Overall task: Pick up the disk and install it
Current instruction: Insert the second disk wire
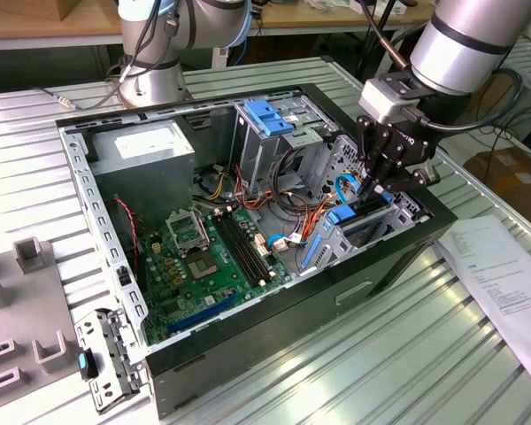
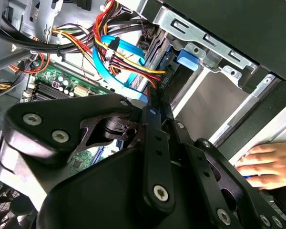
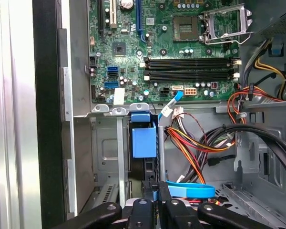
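Gripper (image 1: 378,190): lowered into the open computer case (image 1: 336,292) at its corner nearest the exterior view's right; fingers clenched on the disk.
Disk (image 3: 144,138): standing on edge in the drive bay at that corner, blue carrier frame up, gripped at its top edge.
Drive cage (image 1: 270,133): upright at the case's far edge, blue tab on top.
Motherboard (image 1: 208,257): flat on the case floor.
Hand (image 2: 262,164): a person's, resting on the case's outer wall in the second wrist view.
Bracket (image 1: 106,359): perforated, on the bench beside the case's near corner.
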`<state>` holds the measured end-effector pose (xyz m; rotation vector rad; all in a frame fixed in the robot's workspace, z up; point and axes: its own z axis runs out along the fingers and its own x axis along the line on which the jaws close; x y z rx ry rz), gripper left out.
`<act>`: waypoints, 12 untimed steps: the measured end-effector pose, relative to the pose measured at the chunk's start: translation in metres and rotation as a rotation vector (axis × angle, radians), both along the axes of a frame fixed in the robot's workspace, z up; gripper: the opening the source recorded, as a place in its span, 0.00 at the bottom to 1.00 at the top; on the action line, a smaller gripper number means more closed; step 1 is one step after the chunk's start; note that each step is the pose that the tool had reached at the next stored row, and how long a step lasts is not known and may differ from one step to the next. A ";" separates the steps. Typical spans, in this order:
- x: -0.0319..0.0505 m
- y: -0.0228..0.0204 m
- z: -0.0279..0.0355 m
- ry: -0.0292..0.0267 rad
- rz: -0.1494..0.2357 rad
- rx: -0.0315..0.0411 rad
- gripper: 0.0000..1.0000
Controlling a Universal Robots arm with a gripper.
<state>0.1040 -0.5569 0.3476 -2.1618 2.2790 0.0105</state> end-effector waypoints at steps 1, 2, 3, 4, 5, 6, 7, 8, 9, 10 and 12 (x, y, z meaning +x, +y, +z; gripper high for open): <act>0.0000 0.0000 -0.0002 0.0000 0.000 -0.0002 0.16; 0.0000 -0.0001 -0.0006 0.0000 0.000 -0.0001 0.16; 0.0000 -0.0001 -0.0012 0.0000 0.000 0.0002 0.16; 0.0000 -0.0001 -0.0017 -0.0001 0.000 0.0020 0.16; 0.0000 -0.0002 -0.0017 0.0000 0.000 0.0028 0.16; 0.0000 -0.0003 -0.0017 0.0000 0.000 0.0028 0.16; 0.0000 -0.0004 -0.0016 0.0000 -0.001 0.0027 0.16; 0.0000 -0.0005 -0.0016 0.0000 -0.001 0.0027 0.16; 0.0000 -0.0006 -0.0018 0.0000 -0.001 0.0028 0.16; 0.0000 -0.0009 -0.0025 0.0000 -0.001 0.0031 0.16; 0.0001 -0.0013 -0.0040 0.0000 -0.001 0.0043 0.16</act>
